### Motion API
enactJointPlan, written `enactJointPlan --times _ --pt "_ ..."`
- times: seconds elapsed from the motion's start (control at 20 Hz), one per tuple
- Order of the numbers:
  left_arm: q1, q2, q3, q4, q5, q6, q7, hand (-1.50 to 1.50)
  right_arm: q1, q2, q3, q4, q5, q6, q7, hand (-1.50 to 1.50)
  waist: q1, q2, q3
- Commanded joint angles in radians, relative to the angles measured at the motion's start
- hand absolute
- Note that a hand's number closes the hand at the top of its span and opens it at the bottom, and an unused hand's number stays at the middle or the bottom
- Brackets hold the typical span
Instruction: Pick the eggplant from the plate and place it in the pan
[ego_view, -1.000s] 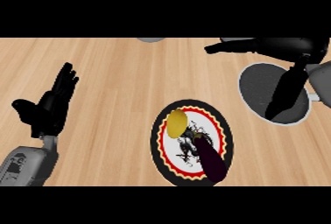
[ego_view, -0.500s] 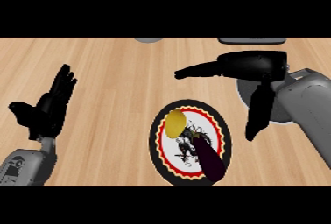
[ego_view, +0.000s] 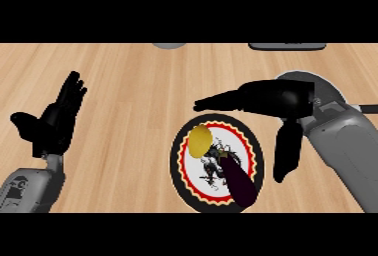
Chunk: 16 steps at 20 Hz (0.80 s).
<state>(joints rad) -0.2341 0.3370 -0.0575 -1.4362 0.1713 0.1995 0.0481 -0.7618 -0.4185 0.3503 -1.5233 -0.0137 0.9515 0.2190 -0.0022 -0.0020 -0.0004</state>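
Observation:
A dark purple eggplant (ego_view: 238, 181) lies on the lower right part of a round plate (ego_view: 177, 162) with a black and red rim, next to a yellow fruit (ego_view: 199, 141). My right hand (ego_view: 279, 97) hovers open just above and to the right of the plate, fingers stretched left over its top edge and thumb hanging down beside its right rim. It touches nothing. The grey pan (ego_view: 330, 90) lies at the right, mostly hidden behind that hand and forearm. At the left my left hand (ego_view: 53, 124) rests open, fingers up.
A small grey round object (ego_view: 170, 45) and a dark flat object (ego_view: 288, 46) sit at the counter's far edge. Bare wooden counter lies between the left hand and the plate.
My right hand has moved left and nearer, from over the pan toward the plate's upper right edge. The eggplant, the plate and the left hand have stayed put.

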Motion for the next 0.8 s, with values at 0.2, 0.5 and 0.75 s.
enactJointPlan --times 0.2,0.5,0.75 --pt "0.040 -0.023 0.009 -0.057 -0.027 -0.018 0.017 0.00 0.108 0.093 0.052 -0.038 0.200 -0.050 0.052 -1.50 0.005 0.001 0.000" --pt "0.031 -0.031 0.033 -0.080 -0.039 -0.035 0.044 0.00 0.051 0.055 0.026 0.136 0.318 0.040 -0.166 -1.50 0.013 0.003 0.001" --pt "-0.009 -0.051 0.055 -0.024 -0.046 -0.053 0.029 0.00 0.091 0.114 0.080 0.109 0.378 0.059 -0.159 -1.50 0.007 0.002 0.000"
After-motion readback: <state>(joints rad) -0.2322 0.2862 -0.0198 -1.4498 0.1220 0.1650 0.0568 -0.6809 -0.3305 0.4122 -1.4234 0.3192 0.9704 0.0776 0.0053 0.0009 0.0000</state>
